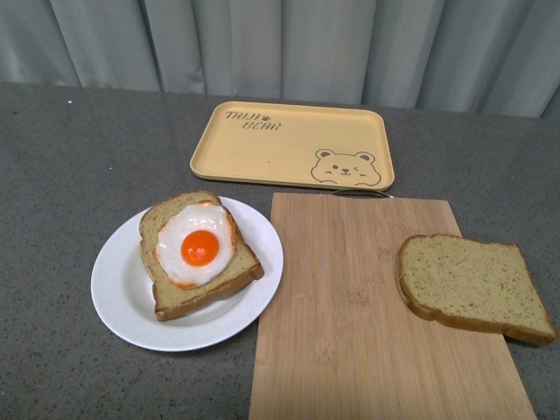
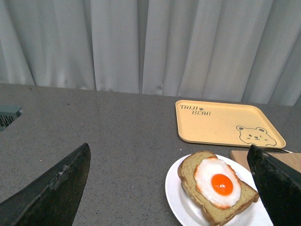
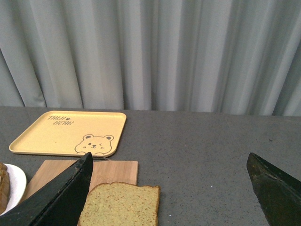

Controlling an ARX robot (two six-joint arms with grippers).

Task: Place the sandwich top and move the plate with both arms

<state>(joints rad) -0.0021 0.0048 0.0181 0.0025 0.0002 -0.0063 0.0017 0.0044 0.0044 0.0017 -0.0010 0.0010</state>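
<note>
**Front view.** You see the sandwich top (image 1: 472, 284) lying flat across the right edge of the wooden cutting board (image 1: 350, 315), part on the wood and part past it over the grey table (image 1: 70, 175). The white plate (image 1: 122, 297) sits to the left of the board, its rim meeting the board's left edge. It carries the egg slice (image 1: 179, 302), with a fried egg (image 1: 198, 245) on top. The yellow bear tray (image 1: 280, 144) lies behind both, bare, in front of a grey curtain (image 1: 262, 44). Neither arm appears here.

**Left wrist view.** Note the left gripper (image 2: 168, 146): its two black fingers (image 2: 51, 193) stand at opposite sides of the picture, jaws spread wide with nothing between them but table. The plate (image 2: 176, 197) with the egg slice (image 2: 188, 176) lies close to one finger. The tray (image 2: 221, 122) is beyond it, and a corner of the board (image 2: 291, 160) shows at the picture's edge.

**Right wrist view.** The right gripper (image 3: 169, 154) is likewise spread wide and holds nothing, its fingers (image 3: 56, 197) apart at the picture's sides. The sandwich top (image 3: 122, 205) lies on the board (image 3: 113, 169) just beside one finger, not touched by it as far as you can tell. The tray (image 3: 61, 132) is farther off, and a sliver of the plate (image 3: 16, 181) shows at the picture's edge.
</note>
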